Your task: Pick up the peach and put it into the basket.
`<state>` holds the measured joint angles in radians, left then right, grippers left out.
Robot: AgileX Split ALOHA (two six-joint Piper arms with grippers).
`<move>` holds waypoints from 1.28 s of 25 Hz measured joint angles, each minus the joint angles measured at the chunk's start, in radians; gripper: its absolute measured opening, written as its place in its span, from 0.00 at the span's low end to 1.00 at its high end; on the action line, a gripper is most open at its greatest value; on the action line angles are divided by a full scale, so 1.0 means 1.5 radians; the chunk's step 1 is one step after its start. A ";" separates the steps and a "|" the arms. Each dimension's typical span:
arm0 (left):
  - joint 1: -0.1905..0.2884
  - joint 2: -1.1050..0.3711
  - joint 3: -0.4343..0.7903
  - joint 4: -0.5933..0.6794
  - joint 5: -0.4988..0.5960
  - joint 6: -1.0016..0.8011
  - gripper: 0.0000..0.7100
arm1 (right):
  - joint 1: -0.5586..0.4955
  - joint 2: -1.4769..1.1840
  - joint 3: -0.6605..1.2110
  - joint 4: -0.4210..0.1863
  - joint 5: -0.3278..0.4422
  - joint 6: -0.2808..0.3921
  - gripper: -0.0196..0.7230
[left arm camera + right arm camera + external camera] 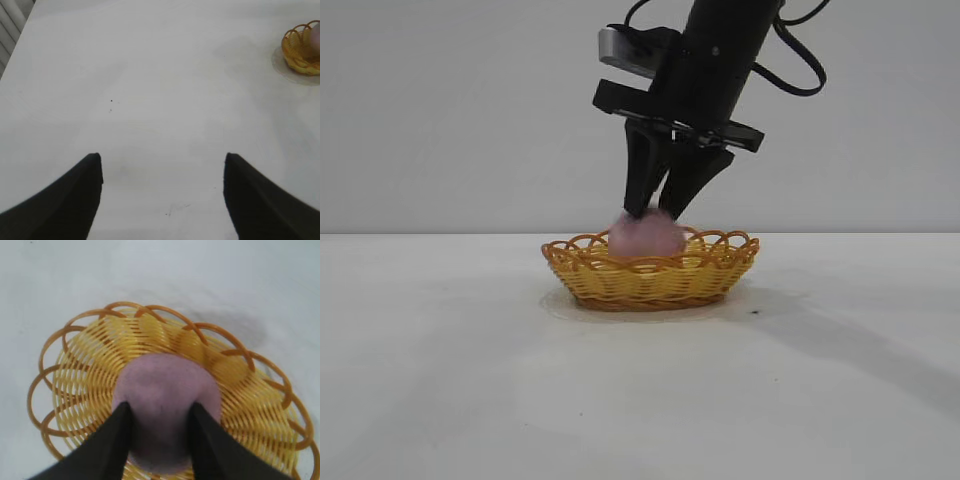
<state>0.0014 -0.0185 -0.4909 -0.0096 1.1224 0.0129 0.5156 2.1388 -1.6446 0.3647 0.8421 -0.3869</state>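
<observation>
At the middle of the pale, smooth counter sits the basket, a shallow oval of yellow-orange wicker with a looped, scalloped rim. Inside it is the peach, dull pink, matte and rounded, its top showing above the rim. The right claw comes down from a black arm, and its two tapered black fingers press either side of the fruit, narrowly parted around it. Only the right wrist view shows the basket's radiating weave and the fingers' contact; from the exterior view the rim hides the peach's underside. The left claw hovers well apart over bare counter, fingers spread wide and holding nothing, with the basket far off at the edge of its wrist view.
</observation>
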 joint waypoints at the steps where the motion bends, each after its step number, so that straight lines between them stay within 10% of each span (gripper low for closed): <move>1: 0.000 0.000 0.000 0.000 0.000 0.000 0.70 | 0.000 0.000 0.000 -0.001 0.000 0.005 0.55; 21: 0.000 0.000 0.000 0.000 -0.001 0.001 0.70 | -0.234 -0.050 0.000 -0.057 0.064 0.111 0.55; 32: 0.000 0.000 0.000 0.000 -0.001 0.001 0.70 | -0.301 -0.074 0.000 -0.175 0.088 0.111 0.55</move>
<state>0.0014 -0.0185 -0.4909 -0.0096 1.1210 0.0146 0.0643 2.0275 -1.6446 0.1016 0.9737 -0.2197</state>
